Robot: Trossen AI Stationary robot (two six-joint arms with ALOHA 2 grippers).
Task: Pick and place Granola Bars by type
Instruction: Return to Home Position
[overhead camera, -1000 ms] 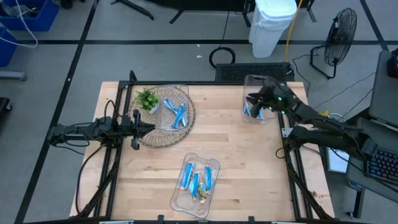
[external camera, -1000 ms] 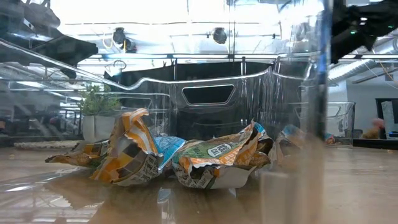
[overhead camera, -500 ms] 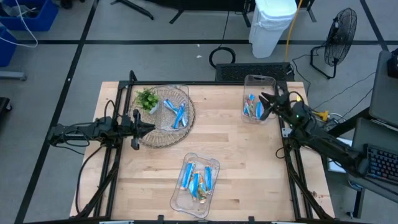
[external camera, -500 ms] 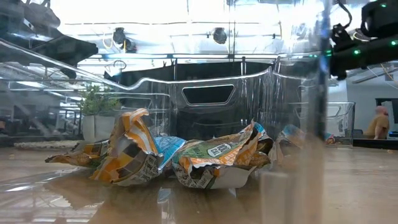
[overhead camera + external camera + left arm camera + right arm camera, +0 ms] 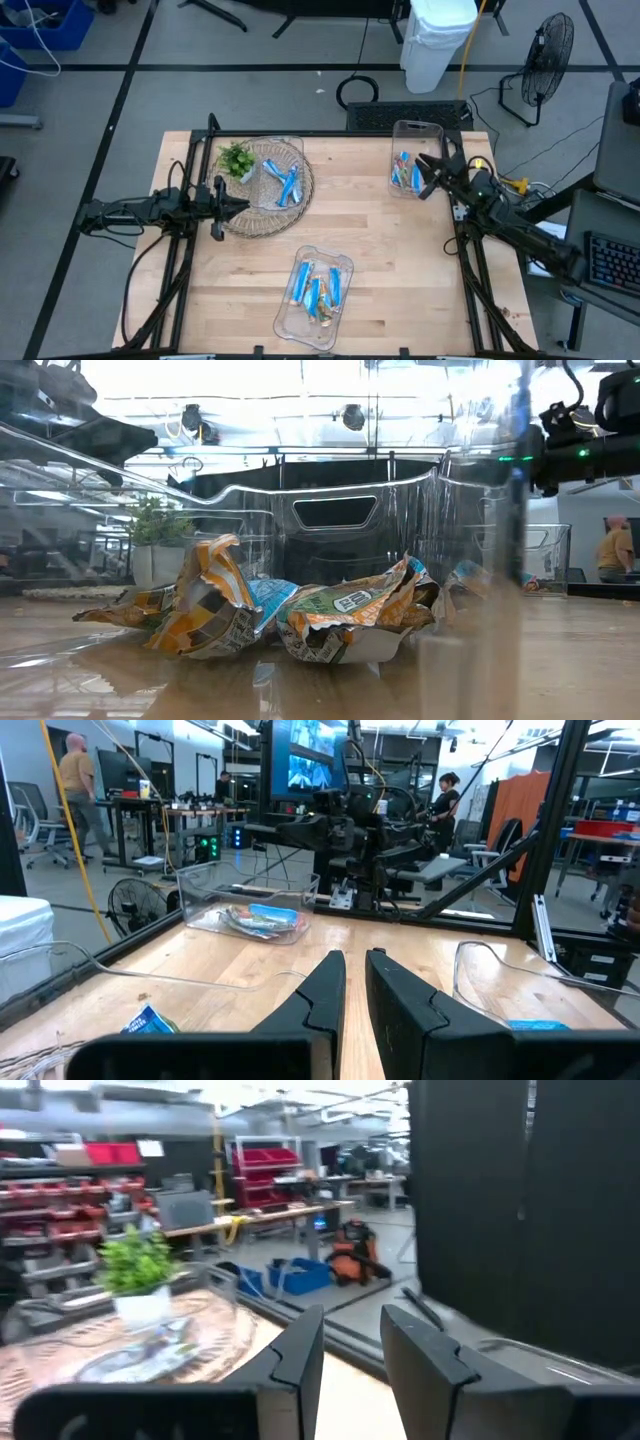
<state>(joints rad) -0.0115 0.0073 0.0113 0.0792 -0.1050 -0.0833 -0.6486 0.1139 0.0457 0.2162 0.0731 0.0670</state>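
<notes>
Right gripper (image 5: 428,176), item one: I read its fingers as parted by a narrow gap and holding nothing, drawing back from the far-right clear bin (image 5: 414,130) with blue Granola Bars (image 5: 406,172) inside; the step looks like a withdrawal to the rest pose. Left gripper (image 5: 243,203), fingers nearly together and empty, waits at the wicker basket (image 5: 235,222); it stays still at rest.

Overhead light is even, shadows soft. Low view has strong ceiling glare (backlit), w/ reflections. Right wrist view is motion-blurred.
</notes>
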